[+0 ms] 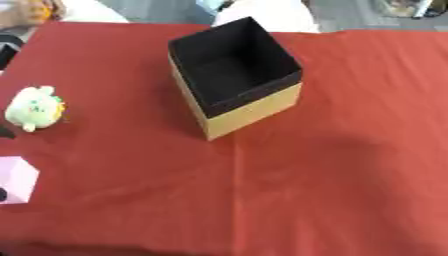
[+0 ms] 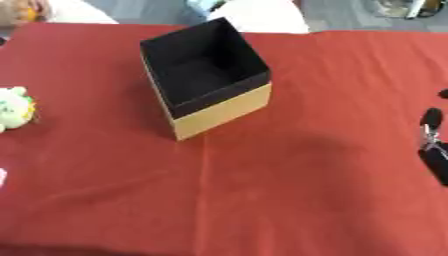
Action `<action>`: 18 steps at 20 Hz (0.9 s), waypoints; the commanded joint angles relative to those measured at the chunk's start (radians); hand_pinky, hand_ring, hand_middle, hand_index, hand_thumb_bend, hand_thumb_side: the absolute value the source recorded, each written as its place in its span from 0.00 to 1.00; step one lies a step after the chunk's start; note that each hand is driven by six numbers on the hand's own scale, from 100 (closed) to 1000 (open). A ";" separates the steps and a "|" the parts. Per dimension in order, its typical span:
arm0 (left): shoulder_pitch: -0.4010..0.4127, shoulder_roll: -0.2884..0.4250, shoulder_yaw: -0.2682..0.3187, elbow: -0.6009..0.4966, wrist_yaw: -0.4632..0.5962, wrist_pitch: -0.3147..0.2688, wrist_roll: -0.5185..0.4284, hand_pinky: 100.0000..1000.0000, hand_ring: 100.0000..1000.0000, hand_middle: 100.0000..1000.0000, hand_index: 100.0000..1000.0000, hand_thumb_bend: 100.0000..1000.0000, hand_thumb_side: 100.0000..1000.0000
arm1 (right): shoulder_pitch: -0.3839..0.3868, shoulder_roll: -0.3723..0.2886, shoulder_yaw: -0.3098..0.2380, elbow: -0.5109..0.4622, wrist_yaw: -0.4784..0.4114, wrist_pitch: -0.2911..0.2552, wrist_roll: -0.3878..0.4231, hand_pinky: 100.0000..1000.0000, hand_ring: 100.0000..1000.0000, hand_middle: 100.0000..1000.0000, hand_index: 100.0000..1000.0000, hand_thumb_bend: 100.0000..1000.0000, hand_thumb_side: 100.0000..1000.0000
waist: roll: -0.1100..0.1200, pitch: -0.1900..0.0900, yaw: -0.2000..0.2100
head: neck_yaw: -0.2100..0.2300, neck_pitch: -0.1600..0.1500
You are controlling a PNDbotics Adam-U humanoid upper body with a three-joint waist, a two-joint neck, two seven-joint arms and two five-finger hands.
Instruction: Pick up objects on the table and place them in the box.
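Note:
An open box with tan outer walls and a black inside stands on the red tablecloth, just behind the middle. It looks empty. A pale yellow-green plush toy lies near the left edge. In front of it, a pink block sits at the lower left. My right hand shows at the right edge in the right eye view, fingers bent and only partly in view, holding nothing, well apart from the box. Small black parts of my left hand peek in at the left edge between the toy and the pink block.
The red cloth covers the whole table, with a crease running down from the box's front corner. White shapes and other clutter lie beyond the far edge. A dark object sits at the far left edge.

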 commanded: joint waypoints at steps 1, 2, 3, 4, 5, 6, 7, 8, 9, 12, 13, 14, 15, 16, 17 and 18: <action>-0.005 0.023 0.006 0.002 -0.020 -0.069 -0.070 0.94 0.88 0.83 0.95 0.87 0.86 | -0.008 -0.013 -0.006 -0.016 -0.003 0.000 -0.004 0.47 0.43 0.46 0.66 0.00 0.00 | 0.003 -0.010 -0.002 | 0.007 0.005; -0.005 0.022 0.004 0.005 -0.026 -0.070 -0.069 0.94 0.88 0.83 0.95 0.87 0.86 | -0.007 -0.012 -0.005 -0.016 -0.003 0.000 -0.005 0.47 0.43 0.46 0.66 0.00 0.00 | 0.003 -0.010 -0.002 | 0.008 0.005; -0.005 0.021 0.003 0.007 -0.030 -0.070 -0.068 0.94 0.88 0.83 0.95 0.87 0.86 | -0.007 -0.012 -0.005 -0.016 -0.003 0.001 -0.005 0.47 0.43 0.46 0.66 0.00 0.00 | 0.003 -0.010 -0.003 | 0.008 0.005; -0.006 0.020 0.002 0.009 -0.032 -0.071 -0.066 0.94 0.88 0.83 0.95 0.87 0.86 | -0.007 -0.012 -0.005 -0.016 -0.004 0.001 -0.005 0.47 0.43 0.46 0.66 0.00 0.00 | 0.003 -0.010 -0.003 | 0.008 0.005; -0.006 0.020 0.002 0.010 -0.034 -0.072 -0.065 0.94 0.88 0.83 0.95 0.87 0.86 | -0.007 -0.012 -0.005 -0.016 -0.004 0.001 -0.006 0.47 0.43 0.46 0.66 0.00 0.00 | 0.003 -0.010 -0.003 | 0.008 0.005; -0.007 0.020 0.001 0.013 -0.039 -0.070 -0.066 0.94 0.88 0.82 0.94 0.92 0.84 | -0.008 -0.011 -0.004 -0.016 -0.004 0.001 -0.006 0.47 0.43 0.46 0.66 0.00 0.00 | 0.003 -0.010 -0.004 | 0.009 0.005; -0.009 0.018 -0.001 0.017 -0.048 -0.068 -0.066 0.94 0.88 0.82 0.94 0.92 0.83 | -0.008 -0.010 -0.004 -0.016 -0.004 0.000 -0.006 0.47 0.43 0.46 0.66 0.00 0.00 | 0.003 -0.010 -0.006 | 0.011 0.005; -0.010 0.015 -0.005 0.020 -0.058 -0.067 -0.064 0.92 0.87 0.81 0.93 0.91 0.81 | -0.008 -0.009 -0.004 -0.016 -0.004 0.000 -0.007 0.46 0.43 0.45 0.66 0.00 0.00 | 0.003 -0.010 -0.007 | 0.011 0.005; -0.012 0.011 -0.008 0.023 -0.065 -0.069 -0.060 0.91 0.86 0.80 0.93 0.90 0.79 | -0.009 -0.008 -0.004 -0.016 -0.005 0.000 -0.008 0.46 0.43 0.45 0.66 0.00 0.00 | 0.003 -0.010 -0.008 | 0.012 0.005; -0.015 0.005 -0.019 0.032 -0.072 -0.075 -0.050 0.87 0.84 0.79 0.92 0.89 0.76 | -0.010 -0.007 -0.004 -0.016 -0.006 -0.002 -0.008 0.46 0.43 0.45 0.66 0.00 0.00 | 0.003 -0.010 -0.009 | 0.014 0.005; -0.015 0.003 -0.021 0.034 -0.073 -0.077 -0.049 0.87 0.83 0.79 0.92 0.89 0.76 | -0.011 -0.007 -0.004 -0.016 -0.006 -0.002 -0.008 0.46 0.43 0.45 0.66 0.00 0.00 | 0.003 -0.010 -0.010 | 0.014 0.005; -0.016 0.002 -0.023 0.037 -0.075 -0.078 -0.048 0.86 0.82 0.78 0.91 0.89 0.74 | -0.010 -0.006 -0.004 -0.016 -0.007 -0.002 -0.009 0.46 0.43 0.45 0.66 0.00 0.00 | 0.003 -0.010 -0.011 | 0.014 0.005; -0.017 0.001 -0.025 0.039 -0.078 -0.078 -0.048 0.85 0.82 0.78 0.90 0.90 0.74 | -0.010 -0.005 -0.004 -0.016 -0.007 -0.002 -0.009 0.46 0.43 0.45 0.66 0.00 0.00 | 0.003 -0.009 -0.011 | 0.014 0.005; -0.017 0.001 -0.026 0.041 -0.081 -0.079 -0.048 0.85 0.82 0.77 0.89 0.90 0.73 | -0.010 -0.005 -0.004 -0.016 -0.007 -0.002 -0.010 0.46 0.43 0.45 0.66 0.00 0.00 | 0.003 -0.009 -0.011 | 0.014 0.005; -0.018 0.000 -0.027 0.044 -0.084 -0.079 -0.047 0.85 0.81 0.77 0.89 0.90 0.73 | -0.010 -0.004 -0.004 -0.016 -0.007 -0.002 -0.010 0.46 0.43 0.45 0.66 0.00 0.00 | 0.003 -0.009 -0.012 | 0.014 0.005; -0.018 -0.001 -0.028 0.046 -0.086 -0.079 -0.047 0.84 0.81 0.76 0.89 0.89 0.73 | -0.010 -0.004 -0.003 -0.016 -0.008 -0.002 -0.011 0.46 0.42 0.45 0.66 0.00 0.00 | 0.003 -0.009 -0.012 | 0.014 0.005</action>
